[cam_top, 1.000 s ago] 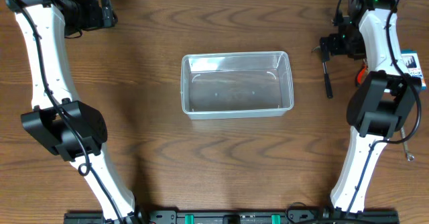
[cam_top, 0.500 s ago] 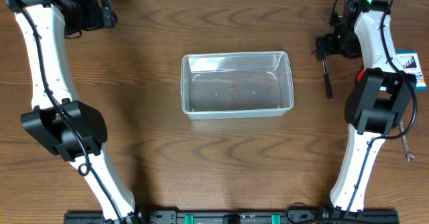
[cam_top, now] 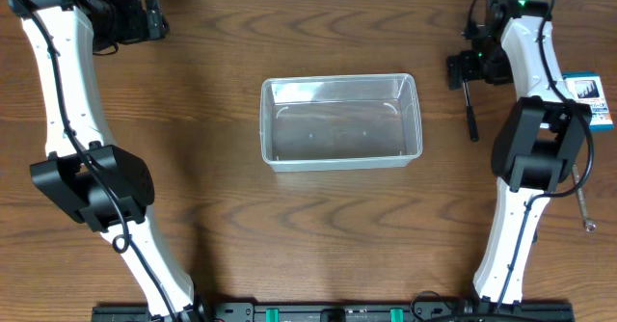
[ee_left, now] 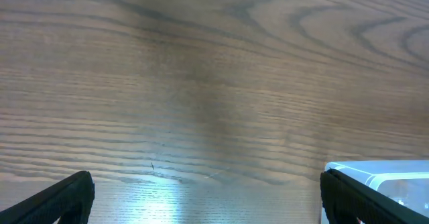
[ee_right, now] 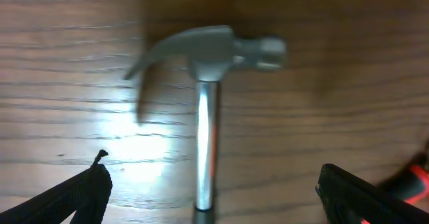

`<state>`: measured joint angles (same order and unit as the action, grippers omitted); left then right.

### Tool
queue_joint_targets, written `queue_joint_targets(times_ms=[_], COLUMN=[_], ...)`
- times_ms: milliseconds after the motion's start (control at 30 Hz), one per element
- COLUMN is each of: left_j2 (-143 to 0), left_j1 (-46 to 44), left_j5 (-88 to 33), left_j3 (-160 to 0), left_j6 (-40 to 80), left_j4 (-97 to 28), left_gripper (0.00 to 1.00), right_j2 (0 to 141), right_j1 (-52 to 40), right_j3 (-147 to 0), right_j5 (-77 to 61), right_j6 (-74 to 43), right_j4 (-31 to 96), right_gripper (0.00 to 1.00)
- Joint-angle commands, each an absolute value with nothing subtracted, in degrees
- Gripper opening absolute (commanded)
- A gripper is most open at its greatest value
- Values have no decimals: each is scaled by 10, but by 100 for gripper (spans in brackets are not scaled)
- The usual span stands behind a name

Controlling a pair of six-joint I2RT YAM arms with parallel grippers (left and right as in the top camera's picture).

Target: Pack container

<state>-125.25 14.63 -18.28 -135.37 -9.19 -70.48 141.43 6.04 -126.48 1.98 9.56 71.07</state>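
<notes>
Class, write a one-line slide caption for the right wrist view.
Open right claw over a steel hammer lying on the wooden table, the shaft centred in its opening.

Overhead looks down; wrist views hover close, seemingly facing the table (cam_top: 318,226).

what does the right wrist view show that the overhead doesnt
Only the right wrist view: the hammer shows its steel head and claw, lying flat on the wood, with the open jaws standing wide apart on either side of its shaft. Only the overhead view: the clear container mid-table, the left gripper at the far corner, and a blue-and-white box at the right edge. Both: the hammer, the right gripper over it, and the wooden table.
</notes>
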Motion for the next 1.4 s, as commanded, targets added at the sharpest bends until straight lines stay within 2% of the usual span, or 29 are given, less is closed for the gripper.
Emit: queue_joint_targets(times_ms=[0, 1367], left_j2=[-1250, -1250], left_j1=[149, 149], left_j5=[-188, -188], left_j3=[-1364, -1364], left_j6=[-91, -91], left_j4=[-707, -707], left_gripper=[98, 98], right_j2=[1426, 1440], right_j1=[55, 74], right_j3=[-1270, -1229], right_j5=[10, 6], right_j6=[103, 125], right_j4=[709, 698], right_gripper=[99, 99])
